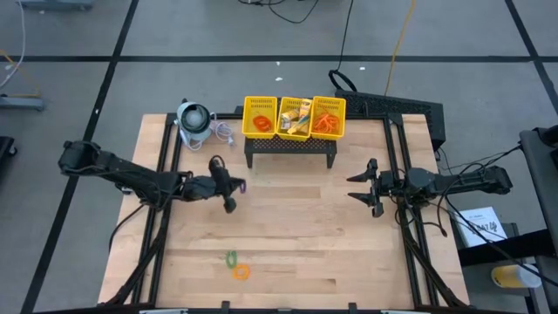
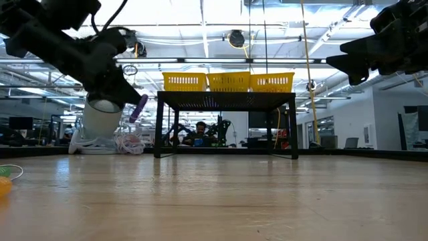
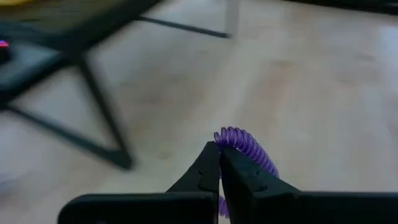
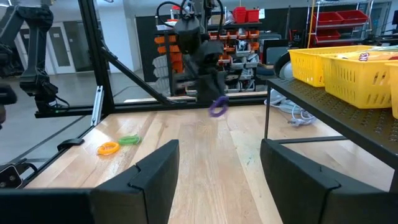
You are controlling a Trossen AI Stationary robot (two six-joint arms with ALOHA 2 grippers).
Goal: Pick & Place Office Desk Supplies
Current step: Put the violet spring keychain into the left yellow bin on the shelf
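My left gripper (image 1: 236,186) is shut on a purple coiled ring (image 3: 244,146) and holds it above the table, in front of the black stand (image 1: 290,148). That ring also shows in the low view (image 2: 138,107) and the right wrist view (image 4: 217,107). A yellow three-compartment basket (image 1: 295,118) on the stand holds orange bands and yellow packets. A green ring (image 1: 231,258) and an orange ring (image 1: 241,272) lie flat on the table near its front edge. My right gripper (image 1: 353,187) waits open at the table's right, level, with nothing between its fingers. My left gripper pinches one side of the purple ring's coil (image 3: 224,138) between its two shut fingertips. The fingers come from the table's left, slanting slightly down. The ring sticks out past the fingertips, tilted and lifted clear of the table.
A grey-white round device (image 1: 193,120) with a cord stands at the far left, beside the stand. Open wood lies between the two grippers and toward the near edge. Black rails (image 1: 166,157) run along the table's left and right sides.
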